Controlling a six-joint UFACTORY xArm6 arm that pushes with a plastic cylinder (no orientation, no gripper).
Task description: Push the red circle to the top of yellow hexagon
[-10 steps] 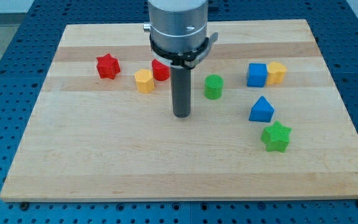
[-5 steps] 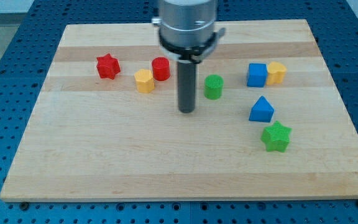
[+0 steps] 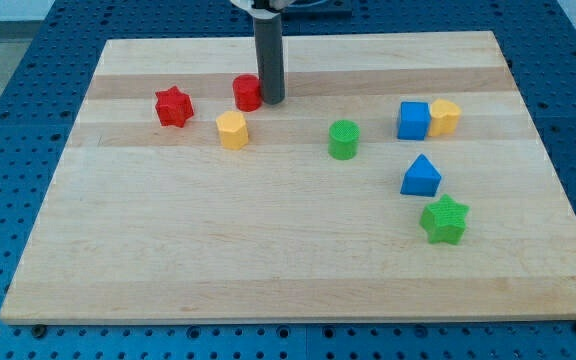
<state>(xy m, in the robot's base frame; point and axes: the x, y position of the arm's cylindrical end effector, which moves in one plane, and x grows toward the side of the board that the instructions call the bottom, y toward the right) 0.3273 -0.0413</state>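
The red circle lies on the wooden board just above and slightly right of the yellow hexagon, with a small gap between them. My tip rests against the red circle's right side. The dark rod rises from there out of the view's top.
A red star lies left of the red circle. A green cylinder sits mid-board. A blue cube and a second yellow block touch at the right. A blue triangle and a green star lie below them.
My tip moved from below the red circle up and round to its right side. The red circle slid up and left, away from the yellow hexagon's right side.
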